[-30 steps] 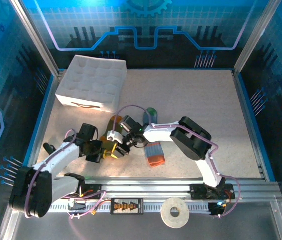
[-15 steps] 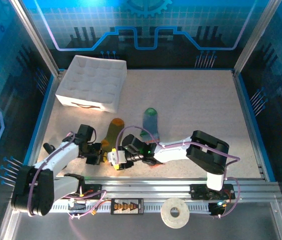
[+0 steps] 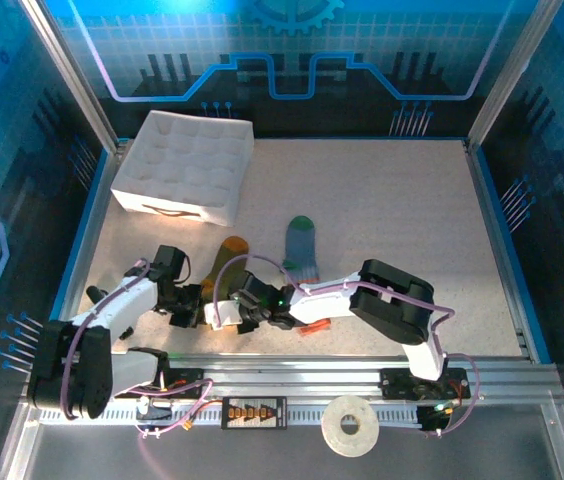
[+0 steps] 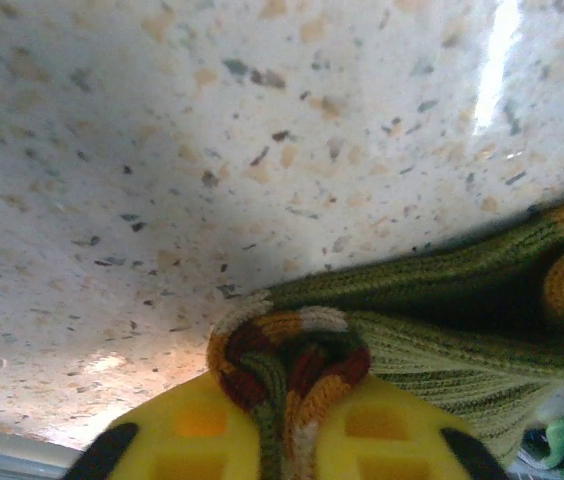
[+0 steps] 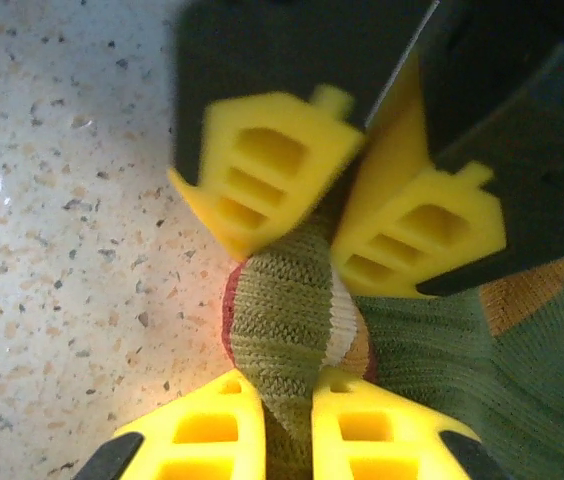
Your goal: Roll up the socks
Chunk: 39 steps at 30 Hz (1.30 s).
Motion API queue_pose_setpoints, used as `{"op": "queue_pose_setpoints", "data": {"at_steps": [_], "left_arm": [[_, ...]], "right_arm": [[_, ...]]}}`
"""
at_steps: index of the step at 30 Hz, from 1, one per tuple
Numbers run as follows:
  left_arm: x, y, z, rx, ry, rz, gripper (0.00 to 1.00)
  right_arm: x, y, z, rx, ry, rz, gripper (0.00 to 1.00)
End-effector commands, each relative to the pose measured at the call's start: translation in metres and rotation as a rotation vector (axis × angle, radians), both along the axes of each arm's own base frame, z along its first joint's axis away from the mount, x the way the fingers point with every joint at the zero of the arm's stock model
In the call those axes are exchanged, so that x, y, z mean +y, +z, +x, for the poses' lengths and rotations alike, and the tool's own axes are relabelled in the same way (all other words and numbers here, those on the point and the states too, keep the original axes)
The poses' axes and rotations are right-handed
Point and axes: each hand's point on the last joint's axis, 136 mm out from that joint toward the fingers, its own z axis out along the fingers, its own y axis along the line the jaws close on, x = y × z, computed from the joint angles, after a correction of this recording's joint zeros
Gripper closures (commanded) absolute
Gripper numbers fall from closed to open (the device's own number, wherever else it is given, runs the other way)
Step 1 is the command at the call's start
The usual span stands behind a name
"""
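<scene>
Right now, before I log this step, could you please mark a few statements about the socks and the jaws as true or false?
1. Both arms' jaws are closed on the olive sock. True.
2. The blue-grey sock lies left of the olive sock. False: it lies to its right.
3. The olive sock is fully rolled. False: most of it lies stretched out on the table.
4. A white tape roll sits near the arm bases. True.

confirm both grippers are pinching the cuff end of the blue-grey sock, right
Wrong sock: both the left gripper and the right gripper are pinching the cuff end of the olive green sock, not the blue-grey sock, as the right wrist view shows.
</scene>
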Motion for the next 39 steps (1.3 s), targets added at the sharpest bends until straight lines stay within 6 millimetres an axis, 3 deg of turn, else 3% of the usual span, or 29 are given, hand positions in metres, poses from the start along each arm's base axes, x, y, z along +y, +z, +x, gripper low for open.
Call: {"op": "queue_pose_setpoints", "data": {"at_steps": [1,2,5,7,11,19,27,34,35,39], "left_arm": [[0.016,-0.003,-0.038,0.132,-0.021,0.093,0.63],[0.018,0.004,-0.033,0.097,-0.013,0.105,0.52],[0.023,0.020,-0.022,-0.002,0.020,0.128,0.33],[0.025,0.027,-0.018,-0.056,0.038,0.136,0.26],[0.028,0.034,-0.013,-0.126,0.051,0.144,0.25],[0.021,0.037,0.015,-0.326,0.042,0.105,0.36],[0.021,0.025,0.014,-0.347,0.022,0.103,0.48],[0.019,0.008,0.019,-0.332,0.016,0.100,0.50],[0.020,0.005,0.018,-0.321,0.010,0.106,0.51],[0.026,-0.018,-0.013,-0.141,-0.005,0.146,0.67]], "right_arm": [[-0.014,-0.026,-0.004,0.204,-0.060,-0.082,0.96],[-0.016,-0.026,-0.009,0.274,-0.064,-0.082,0.98],[-0.018,-0.026,-0.017,0.434,-0.094,-0.074,1.00],[-0.019,-0.028,-0.021,0.526,-0.111,-0.085,1.00],[-0.020,-0.033,-0.023,0.677,-0.159,-0.107,1.00],[-0.017,-0.039,-0.010,0.930,-0.266,-0.134,1.00],[-0.018,-0.045,0.006,1.149,-0.382,-0.142,1.00],[-0.016,-0.043,0.008,1.188,-0.406,-0.147,1.00],[-0.018,-0.055,0.007,1.199,-0.422,-0.168,1.00],[-0.016,-0.054,0.012,1.167,-0.428,-0.168,0.97]]}}
